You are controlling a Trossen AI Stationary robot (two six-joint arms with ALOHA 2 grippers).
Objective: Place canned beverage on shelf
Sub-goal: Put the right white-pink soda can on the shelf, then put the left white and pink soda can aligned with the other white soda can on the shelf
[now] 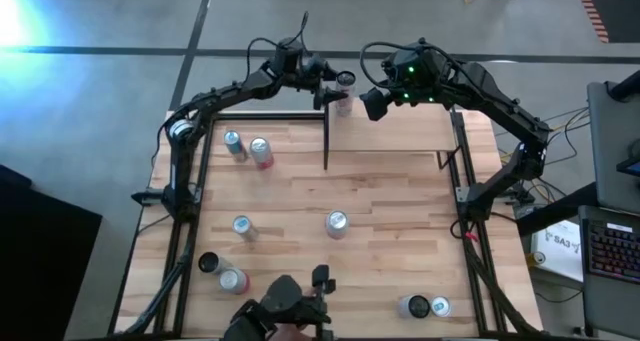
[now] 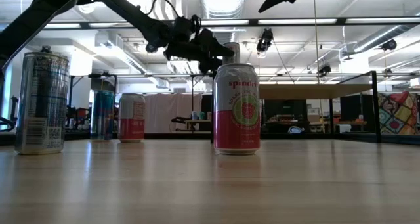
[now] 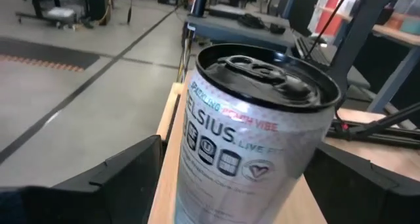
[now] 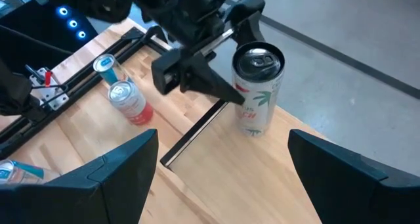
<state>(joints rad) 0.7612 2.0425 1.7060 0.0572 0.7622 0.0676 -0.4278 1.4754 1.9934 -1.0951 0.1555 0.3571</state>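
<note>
From above, a canned beverage [image 1: 344,81] stands on the back left corner of the pale shelf [image 1: 400,131], with the left gripper [image 1: 335,93] around it, though whether its fingers touch the can is hard to tell. The right gripper [image 1: 372,103] hovers just beside it over the shelf. Other cans are scattered on the striped desk [image 1: 390,251]: a red can [image 1: 261,152], a silver can [image 1: 336,223].

The left gripper [image 1: 335,93] is up near 12 o'clock on the table, its two fingers spread wide apart. The right gripper [image 1: 372,103] hangs close by, a bit toward 1 o'clock, fingers also spread wide. Both arms bend in from the table's sides.
</note>
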